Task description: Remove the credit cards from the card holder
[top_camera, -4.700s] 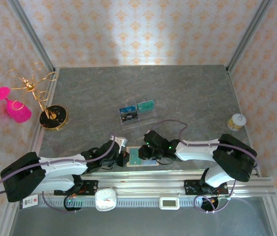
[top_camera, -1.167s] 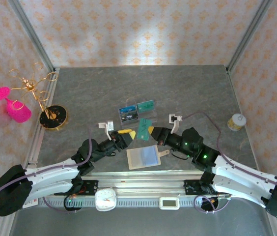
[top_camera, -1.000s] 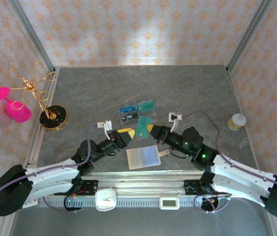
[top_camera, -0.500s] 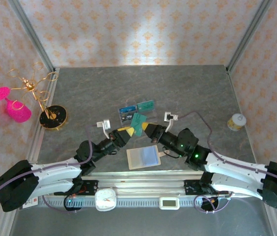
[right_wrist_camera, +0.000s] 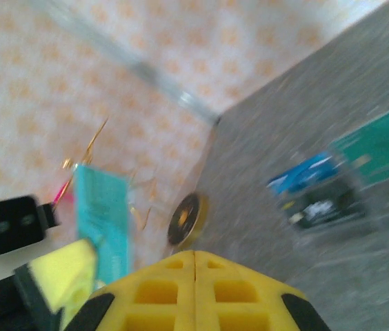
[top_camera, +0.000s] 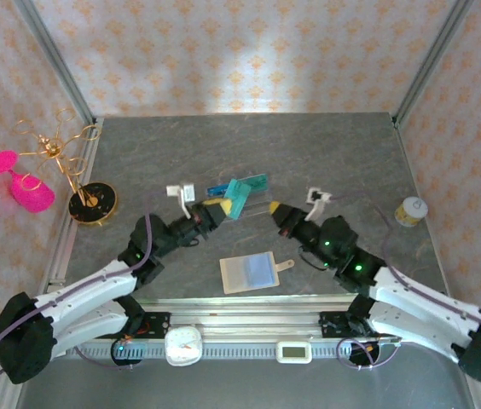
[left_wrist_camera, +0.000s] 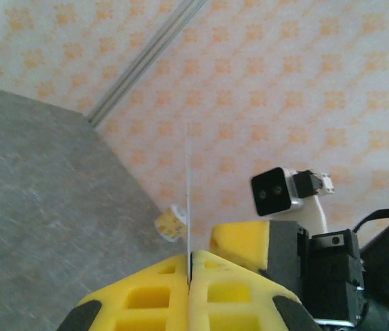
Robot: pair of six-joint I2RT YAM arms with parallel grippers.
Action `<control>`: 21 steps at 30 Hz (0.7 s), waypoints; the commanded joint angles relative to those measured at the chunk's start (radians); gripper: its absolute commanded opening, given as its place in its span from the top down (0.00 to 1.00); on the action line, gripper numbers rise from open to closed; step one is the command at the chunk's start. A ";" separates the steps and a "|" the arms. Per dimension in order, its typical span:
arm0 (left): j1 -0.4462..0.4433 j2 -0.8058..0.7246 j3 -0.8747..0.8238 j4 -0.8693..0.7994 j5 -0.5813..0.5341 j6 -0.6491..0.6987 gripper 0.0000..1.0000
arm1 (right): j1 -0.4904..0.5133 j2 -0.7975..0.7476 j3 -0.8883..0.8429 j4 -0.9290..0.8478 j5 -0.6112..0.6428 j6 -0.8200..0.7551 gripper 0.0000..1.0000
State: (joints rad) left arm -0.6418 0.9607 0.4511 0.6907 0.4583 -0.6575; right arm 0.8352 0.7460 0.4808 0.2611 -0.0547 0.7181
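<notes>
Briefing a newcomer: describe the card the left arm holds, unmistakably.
Start midway across the grey stone-look tabletop. The teal plastic card is clamped in the left pincer, between yellow fingers, raised off the surface; neighbouring cards sit in the clear plastic tray.

Teal card (top_camera: 239,198) held tilted; card holder (top_camera: 247,273) lies open.

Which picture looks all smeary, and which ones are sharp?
Right wrist view: smeary all over, wallpaper and gold stand streaked. Left wrist view: sharp, the credit card edge a crisp line. Top view: sharp, with a bright patch on the back wall.
</notes>
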 commanded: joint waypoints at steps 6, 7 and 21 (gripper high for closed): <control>0.028 0.260 0.427 -0.748 0.093 0.702 1.00 | -0.171 -0.076 -0.054 -0.300 -0.141 -0.041 0.98; 0.027 0.294 0.469 -0.796 0.075 0.794 1.00 | -0.190 -0.078 -0.065 -0.293 -0.165 -0.042 0.98; 0.068 0.784 1.007 -1.174 0.007 1.293 1.00 | -0.361 -0.047 -0.098 -0.271 -0.296 -0.088 0.99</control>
State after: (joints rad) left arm -0.5907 1.6833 1.3708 -0.3252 0.4953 0.5018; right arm 0.4976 0.6857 0.3943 -0.0360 -0.3035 0.6567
